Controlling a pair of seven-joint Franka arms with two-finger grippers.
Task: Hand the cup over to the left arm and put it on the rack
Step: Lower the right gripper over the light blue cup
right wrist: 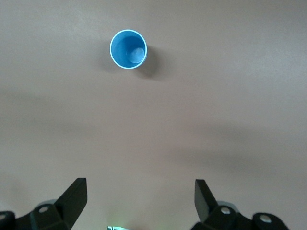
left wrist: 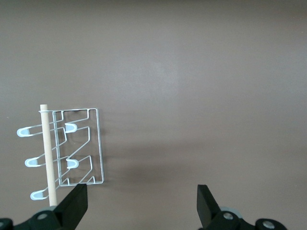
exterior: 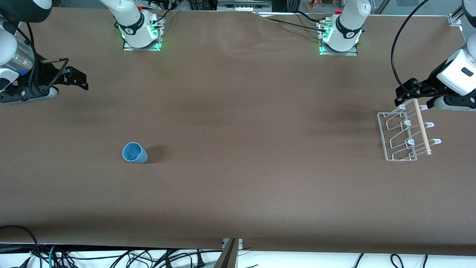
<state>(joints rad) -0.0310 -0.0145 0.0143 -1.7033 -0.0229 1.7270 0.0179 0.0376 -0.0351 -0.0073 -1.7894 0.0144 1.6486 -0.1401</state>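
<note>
The light-blue cup (exterior: 134, 153) stands upright and alone on the brown table toward the right arm's end; the right wrist view looks down into it (right wrist: 128, 49). My right gripper (exterior: 79, 79) (right wrist: 140, 199) hangs open and empty over the table at that end, apart from the cup. The white wire rack (exterior: 401, 138) with its wooden rod (exterior: 422, 126) stands toward the left arm's end and holds nothing. My left gripper (exterior: 407, 91) hangs open and empty over the rack's edge farthest from the front camera. The left wrist view shows the rack (left wrist: 98, 148) beside that gripper (left wrist: 142, 203).
The two arm bases (exterior: 141, 37) (exterior: 338, 41) with green lights stand along the table's edge farthest from the front camera. A black cable (exterior: 394, 56) loops down to the left arm's wrist. Loose cables (exterior: 111, 257) lie below the table's near edge.
</note>
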